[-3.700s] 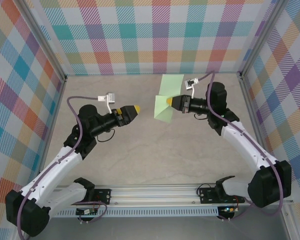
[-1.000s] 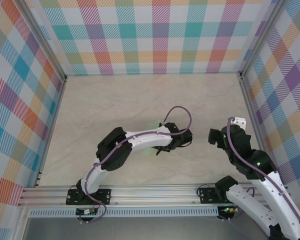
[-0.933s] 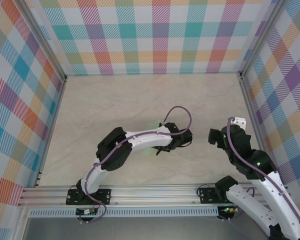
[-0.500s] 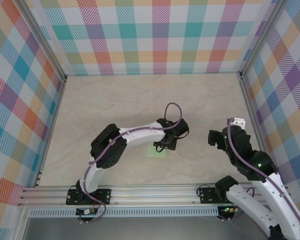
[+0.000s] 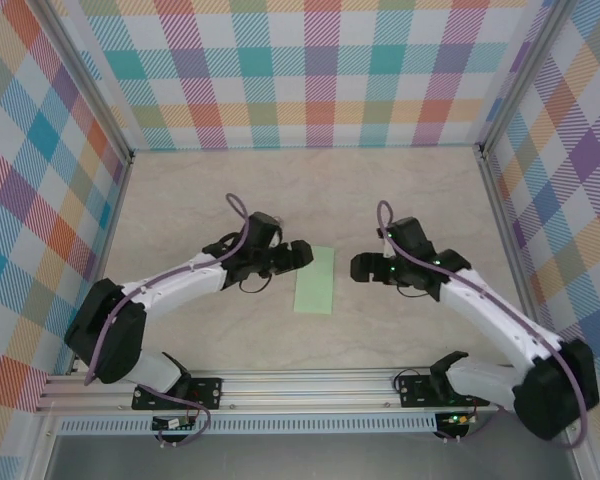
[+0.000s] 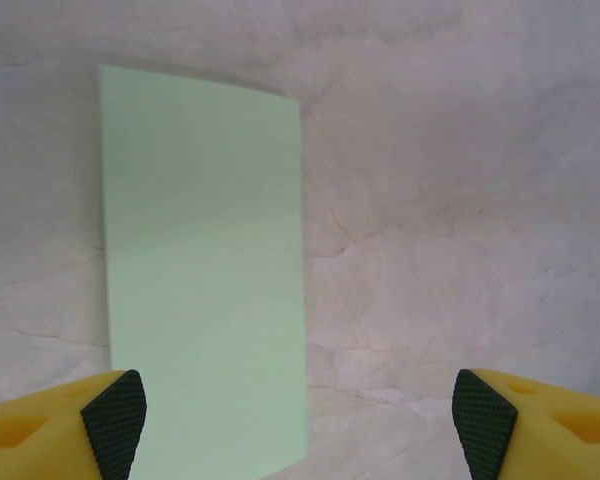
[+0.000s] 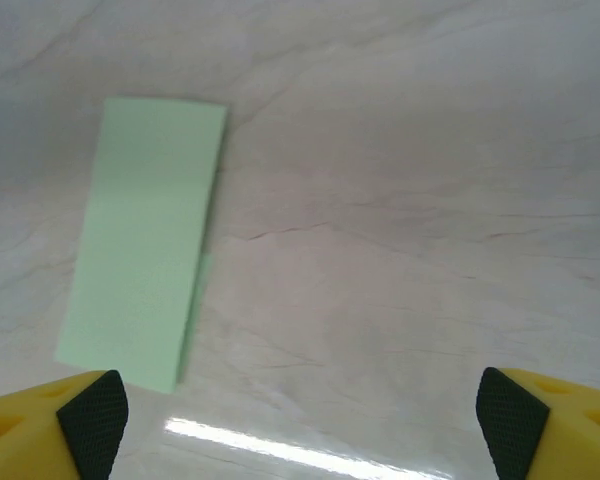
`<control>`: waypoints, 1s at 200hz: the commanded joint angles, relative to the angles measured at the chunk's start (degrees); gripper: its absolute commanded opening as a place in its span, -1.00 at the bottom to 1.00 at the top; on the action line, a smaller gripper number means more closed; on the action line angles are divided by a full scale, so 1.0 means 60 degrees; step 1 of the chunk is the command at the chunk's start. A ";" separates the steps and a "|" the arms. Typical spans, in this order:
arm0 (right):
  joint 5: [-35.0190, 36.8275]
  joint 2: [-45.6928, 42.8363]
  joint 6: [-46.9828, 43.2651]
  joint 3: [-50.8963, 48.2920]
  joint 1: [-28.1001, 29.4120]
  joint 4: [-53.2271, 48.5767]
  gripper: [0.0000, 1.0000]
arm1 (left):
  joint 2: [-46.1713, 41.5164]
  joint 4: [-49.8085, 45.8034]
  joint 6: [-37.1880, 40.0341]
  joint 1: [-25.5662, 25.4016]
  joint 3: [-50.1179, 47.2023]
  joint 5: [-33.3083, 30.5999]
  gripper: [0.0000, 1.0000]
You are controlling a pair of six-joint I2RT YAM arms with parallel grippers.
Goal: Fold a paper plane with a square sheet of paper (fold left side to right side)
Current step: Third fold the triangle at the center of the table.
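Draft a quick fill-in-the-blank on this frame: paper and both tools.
1. The paper is pale ___ in colour.
2. In the top view it lies ___ the left tool and the right tool.
3. Both tools have their jaws ___, with nothing gripped.
4. The paper's outline is a narrow ___, not a square.
Missing words: green; between; open; rectangle.

Pale green paper point(image 5: 314, 280), beige veined table point(image 5: 280, 200), pastel plaid walls point(image 5: 320, 70), yellow claw fingers point(image 6: 30, 435), black pads point(image 6: 115, 420).
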 commanded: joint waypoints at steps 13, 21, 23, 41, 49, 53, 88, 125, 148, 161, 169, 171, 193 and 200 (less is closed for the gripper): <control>-0.2755 0.2478 0.0714 0.0665 -0.0057 0.2850 0.55 | -0.0241 0.2515 -0.0790 0.0968 -0.1284 0.1849 0.66; -0.2902 0.3042 0.0803 0.0861 -0.0071 0.3178 0.52 | -0.0166 0.2760 -0.0844 0.1087 -0.1444 0.1995 0.65; -0.2939 0.3168 0.0820 0.0893 -0.0071 0.3239 0.51 | -0.0144 0.2796 -0.0844 0.1109 -0.1455 0.2018 0.65; -0.3056 0.4156 0.0844 0.1467 -0.0064 0.3527 0.43 | 0.0045 0.2896 -0.0823 0.1214 -0.1563 0.2158 0.65; -0.3059 0.4519 0.0841 0.1688 -0.0071 0.3591 0.41 | 0.0175 0.2894 -0.0805 0.1218 -0.1581 0.2162 0.64; -0.3033 0.4669 0.0845 0.1776 -0.0071 0.3596 0.39 | 0.0220 0.2903 -0.0812 0.1218 -0.1579 0.2171 0.64; -0.3006 0.5658 0.0840 0.2398 -0.0070 0.3661 0.29 | 0.0770 0.3180 -0.0919 0.1218 -0.1573 0.2245 0.62; -0.2352 0.6177 0.0498 0.2684 -0.0071 0.3319 0.29 | 0.1513 0.3708 -0.1253 0.1218 -0.1525 0.2526 0.58; -0.2313 0.6499 0.0364 0.2859 -0.0070 0.3308 0.28 | 0.1881 0.3773 -0.1284 0.1204 -0.1398 0.2799 0.58; -0.2291 0.6671 0.0278 0.2975 -0.0064 0.3204 0.28 | 0.2053 0.3831 -0.1322 0.1188 -0.1341 0.2953 0.57; -0.2258 0.6725 0.0252 0.3011 -0.0071 0.3201 0.28 | 0.2122 0.3887 -0.1341 0.1187 -0.1314 0.2996 0.56; -0.2247 0.6736 0.0247 0.3013 -0.0064 0.3198 0.28 | 0.2146 0.3891 -0.1342 0.1188 -0.1313 0.3004 0.56; -0.2246 0.6821 0.0165 0.3013 -0.0070 0.3176 0.27 | 0.2346 0.3870 -0.1371 0.1134 -0.1244 0.3029 0.56; -0.2278 0.6854 0.0150 0.3013 -0.0071 0.3190 0.26 | 0.2429 0.3863 -0.1376 0.1118 -0.1205 0.3062 0.56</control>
